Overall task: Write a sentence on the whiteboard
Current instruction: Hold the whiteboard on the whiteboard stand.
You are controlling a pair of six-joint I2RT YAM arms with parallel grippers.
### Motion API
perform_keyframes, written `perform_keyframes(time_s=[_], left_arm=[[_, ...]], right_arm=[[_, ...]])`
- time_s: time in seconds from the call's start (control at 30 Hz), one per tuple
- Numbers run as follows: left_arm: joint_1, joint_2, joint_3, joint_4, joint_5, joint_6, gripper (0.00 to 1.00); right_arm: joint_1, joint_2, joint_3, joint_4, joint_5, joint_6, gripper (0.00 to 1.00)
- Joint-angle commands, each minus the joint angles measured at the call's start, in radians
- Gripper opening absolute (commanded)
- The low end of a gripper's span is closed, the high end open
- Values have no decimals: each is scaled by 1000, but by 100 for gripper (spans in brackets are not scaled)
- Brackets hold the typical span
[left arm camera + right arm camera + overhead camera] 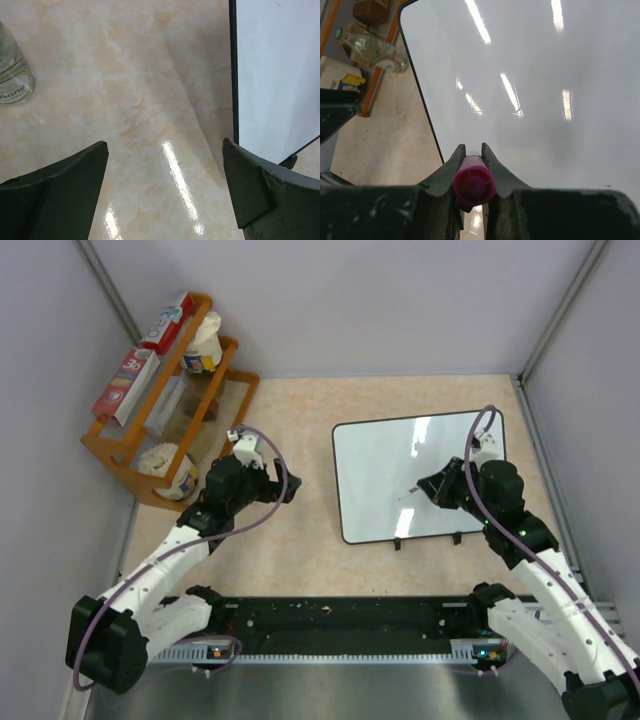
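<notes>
The round magenta end of the marker (pixel 474 182) sits closest, clamped between the two dark fingers (pixel 495 172) of my right gripper (pixel 471 150), its barrel pointing away toward the whiteboard (pixel 545 100). I cannot see the tip, so I cannot tell whether it touches the surface. The glossy board fills most of that wrist view and carries streaks of reflected light. From above, the whiteboard (pixel 420 480) lies on the right half of the table (pixel 300 410), directly ahead of my right arm, its small black feet along the near edge. I cannot tell whether it lies flat or leans. My right gripper (pixel 430 488) is over the middle of it. My left gripper (pixel 285 485) hangs over bare tabletop just beside the board's left edge. In its own view, the left gripper (pixel 165 145) has its jaws spread wide, with only the marbled beige table (pixel 125 75) between them. The black-framed edge of the whiteboard (pixel 275 75) runs past my right-hand finger (pixel 260 185). Further left, a clear glass bottle (pixel 12 75) shows at the edge of that view. A wooden rack (pixel 100 452) of boxes and jars stands at the far left corner, well apart from the board.
</notes>
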State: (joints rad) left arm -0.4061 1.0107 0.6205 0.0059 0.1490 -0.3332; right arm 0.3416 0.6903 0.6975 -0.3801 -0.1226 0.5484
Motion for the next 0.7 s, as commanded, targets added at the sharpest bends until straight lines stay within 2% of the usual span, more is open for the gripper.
perform_keyframes(time_s=[0.0,0.07,0.17,0.23,0.33,0.4,0.57,0.67], left_arm=[[9,-43,-27,-23,-40,10,99],[10,-34,-27,-14,4,6,99],[10,12,-24,51,147,-9,99],[10,43,-12,55,242,-42,99],[9,62,-5,60,308,-88,99],[10,19,-22,54,302,-92,99],[10,-115,-19,-49,137,-47,99],[10,-168,-50,-49,70,-43,99]], right_arm=[[-13,73,85,104,-3,-22,0],[-12,136,108,112,-6,-41,0],[-13,199,155,107,-9,-80,0],[-13,216,165,112,-26,-106,0],[-12,216,160,112,-48,-133,0],[-13,195,152,109,-51,-131,0],[-13,108,85,156,-49,-110,0],[-13,46,17,199,-35,-100,0]])
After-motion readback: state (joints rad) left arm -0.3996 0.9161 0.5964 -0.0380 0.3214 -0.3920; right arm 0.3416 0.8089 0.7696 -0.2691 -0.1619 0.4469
